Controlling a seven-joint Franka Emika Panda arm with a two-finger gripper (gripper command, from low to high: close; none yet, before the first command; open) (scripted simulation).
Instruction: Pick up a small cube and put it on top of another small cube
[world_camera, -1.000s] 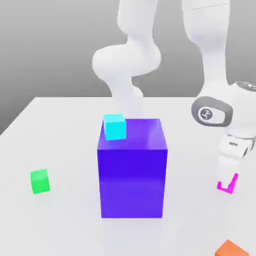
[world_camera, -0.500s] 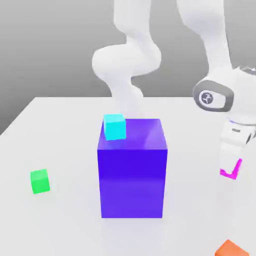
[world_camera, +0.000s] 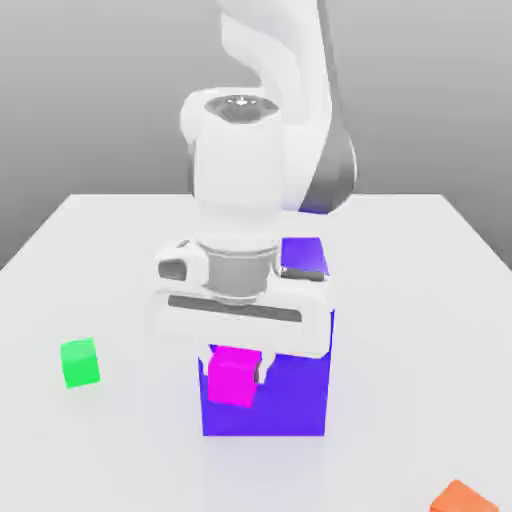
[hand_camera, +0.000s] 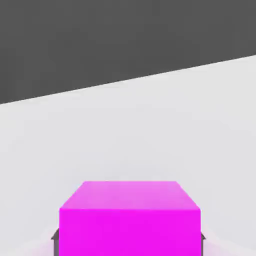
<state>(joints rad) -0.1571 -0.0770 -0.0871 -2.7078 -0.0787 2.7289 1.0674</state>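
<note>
Bright even light, faint soft shadows, no glare, sharp.

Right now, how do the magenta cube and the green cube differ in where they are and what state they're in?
The magenta cube is clamped in the tool and seen in front of the purple block; the green cube rests on the table, untouched. The magenta cube sits mid-scene, the green one far to the exterior view's left. Colour differs too. Both are plain small cubes of like size.
</note>
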